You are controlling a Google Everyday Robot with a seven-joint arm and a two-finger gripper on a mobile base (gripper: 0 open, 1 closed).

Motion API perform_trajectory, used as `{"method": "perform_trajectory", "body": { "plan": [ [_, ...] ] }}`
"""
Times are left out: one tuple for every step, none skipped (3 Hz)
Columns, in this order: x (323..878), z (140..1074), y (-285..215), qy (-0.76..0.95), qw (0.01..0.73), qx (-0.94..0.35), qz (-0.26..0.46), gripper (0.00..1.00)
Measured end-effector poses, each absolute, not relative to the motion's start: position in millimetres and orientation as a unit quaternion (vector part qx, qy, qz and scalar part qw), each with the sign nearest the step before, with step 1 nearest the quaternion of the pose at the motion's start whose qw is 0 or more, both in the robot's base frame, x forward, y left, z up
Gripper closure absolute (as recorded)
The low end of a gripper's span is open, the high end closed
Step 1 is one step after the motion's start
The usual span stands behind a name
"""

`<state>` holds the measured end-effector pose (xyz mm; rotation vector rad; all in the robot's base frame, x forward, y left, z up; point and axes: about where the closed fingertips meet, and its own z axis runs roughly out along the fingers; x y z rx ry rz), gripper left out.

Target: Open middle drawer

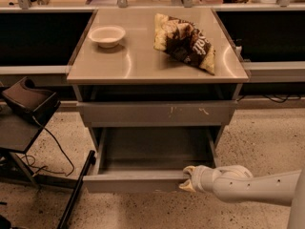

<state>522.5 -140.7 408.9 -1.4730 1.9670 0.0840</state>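
Hand (189, 179) at pulled-out middle drawer (133, 181) front, right end; grip unclear; bag (183, 39) lettering unreadable

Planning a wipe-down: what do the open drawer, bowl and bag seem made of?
Middle drawer: probably metal, matte grey, thin flat walls, scuffed lower edge. Bowl: pale and smooth, plastic or ceramic, unclear. Bag: crinkled glossy film. The tool is at the drawer front's right end.

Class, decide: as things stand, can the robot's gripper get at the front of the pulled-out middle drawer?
Probably yes. The gripper sits at the right end of the front edge of the middle drawer, and nothing stands between them.
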Motion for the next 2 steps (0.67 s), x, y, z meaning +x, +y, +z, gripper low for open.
{"method": "perform_trajectory", "body": {
  "plan": [
    [511.8, 406.4, -136.4, 0.748, 0.337, -0.571, 0.04, 1.0],
    [512.1, 409.9, -137.0, 0.748, 0.337, -0.571, 0.04, 1.0]
  ]
}}
